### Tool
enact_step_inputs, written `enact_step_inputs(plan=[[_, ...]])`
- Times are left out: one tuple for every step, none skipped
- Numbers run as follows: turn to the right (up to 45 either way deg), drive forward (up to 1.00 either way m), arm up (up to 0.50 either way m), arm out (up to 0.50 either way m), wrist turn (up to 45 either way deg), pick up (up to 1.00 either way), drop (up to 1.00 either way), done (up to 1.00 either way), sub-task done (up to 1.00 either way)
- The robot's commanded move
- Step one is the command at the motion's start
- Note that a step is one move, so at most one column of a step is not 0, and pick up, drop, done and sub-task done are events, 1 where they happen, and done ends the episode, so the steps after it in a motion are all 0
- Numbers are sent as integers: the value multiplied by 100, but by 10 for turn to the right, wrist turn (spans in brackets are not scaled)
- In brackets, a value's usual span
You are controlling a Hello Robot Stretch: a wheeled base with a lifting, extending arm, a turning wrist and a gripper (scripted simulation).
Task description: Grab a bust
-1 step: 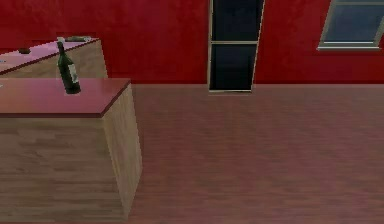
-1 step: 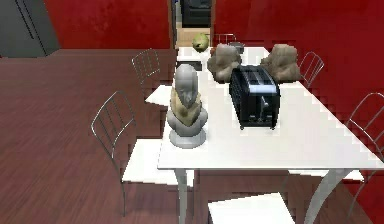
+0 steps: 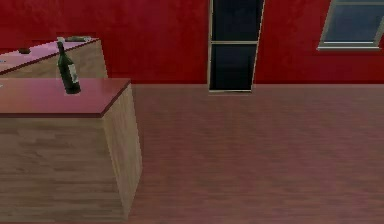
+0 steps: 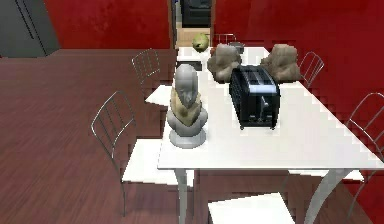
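A grey bust (image 4: 186, 105) is seen standing upright on the white table (image 4: 290, 140), close to that table's left edge in the arm side view and on its nearer half. A black toaster (image 4: 254, 97) is set near it to the right, apart from it. Farther back, two brownish lumps (image 4: 222, 60) and a small greenish round thing (image 4: 200, 42) are placed. Wire-backed chairs (image 4: 115, 125) with white seats are drawn up around the table. In the forward view, a dark bottle (image 3: 68, 67) is stood on a wood-sided table (image 3: 60, 150) before red walls. How the jaws stand cannot be told.
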Motion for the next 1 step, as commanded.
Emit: enact_step_inputs(plan=[[0, 0, 36, 0, 0, 0, 0, 0, 0]])
